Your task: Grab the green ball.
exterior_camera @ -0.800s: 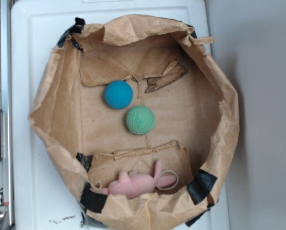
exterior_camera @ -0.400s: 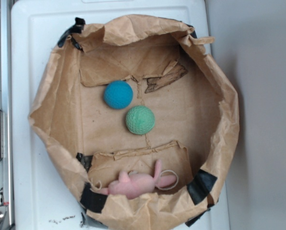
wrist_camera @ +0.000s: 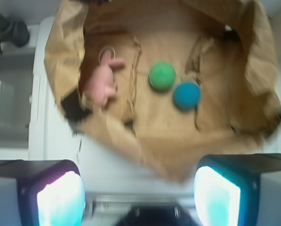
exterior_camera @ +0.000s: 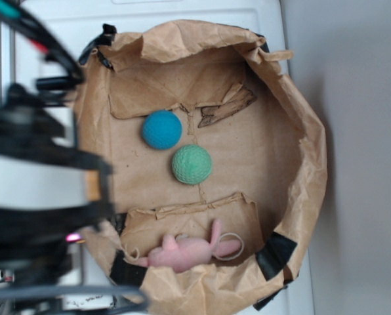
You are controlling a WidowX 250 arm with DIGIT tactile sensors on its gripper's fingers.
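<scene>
The green ball [exterior_camera: 191,164] lies on the floor of a rolled-down brown paper bag [exterior_camera: 294,118], near its middle; in the wrist view the green ball [wrist_camera: 161,76] sits far ahead, above centre. My gripper [wrist_camera: 138,188] is open, its two pads wide apart with nothing between them, over the white surface outside the bag's rim. In the exterior view my blurred black arm [exterior_camera: 38,177] fills the left side, still left of the bag's interior and well apart from the ball.
A teal-blue ball [exterior_camera: 161,129] rests just up-left of the green one, almost touching it. A pink plush toy [exterior_camera: 189,249] lies against the bag's lower wall. The bag stands on a white tray [exterior_camera: 51,39]; its crumpled walls ring the balls.
My arm has swung into the exterior view from the left, now covering the bag's left rim. The balls and the plush toy have not moved.
</scene>
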